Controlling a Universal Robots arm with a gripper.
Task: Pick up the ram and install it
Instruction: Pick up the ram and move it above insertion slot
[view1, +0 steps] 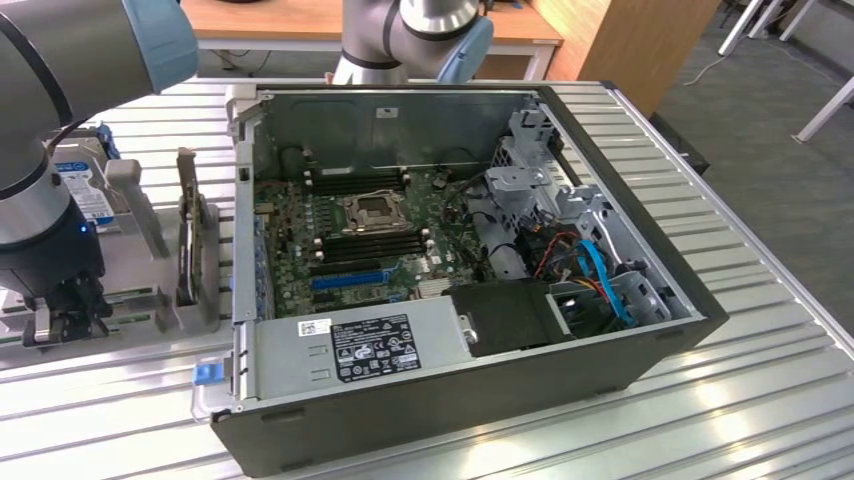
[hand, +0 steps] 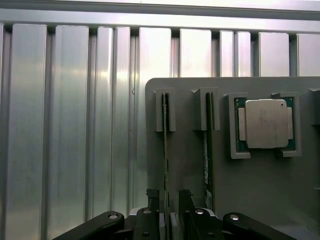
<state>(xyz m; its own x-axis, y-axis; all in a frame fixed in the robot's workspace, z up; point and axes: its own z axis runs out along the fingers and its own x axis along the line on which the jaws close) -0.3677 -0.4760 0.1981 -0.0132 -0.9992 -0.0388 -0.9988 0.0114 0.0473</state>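
Two views, and we take the exterior one first. Our gripper (view1: 60, 318) hangs low over the grey fixture (view1: 134, 300) on the slatted table (view1: 747, 400), to the exterior view's left of the open computer case (view1: 467, 400). The blue-labelled hard drive (view1: 87, 190) stands just behind the arm. The black memory slots (view1: 376, 240) beside the processor socket (view1: 370, 212) look empty, so we judge nothing is installed yet.

In the wrist view, two green sticks stand on edge in notched holders. The ram (hand: 165, 145) we want is the one farther from the loose processor (hand: 265, 123); the second stick (hand: 207, 145) stands between them. Our fingers (hand: 152, 200) are spread apart, one on each side of the ram, not pinching it. We take this for the grasping step. It should go well if the board sits centred and square between the pads, and the pads close on its flat faces without nudging the neighbour.
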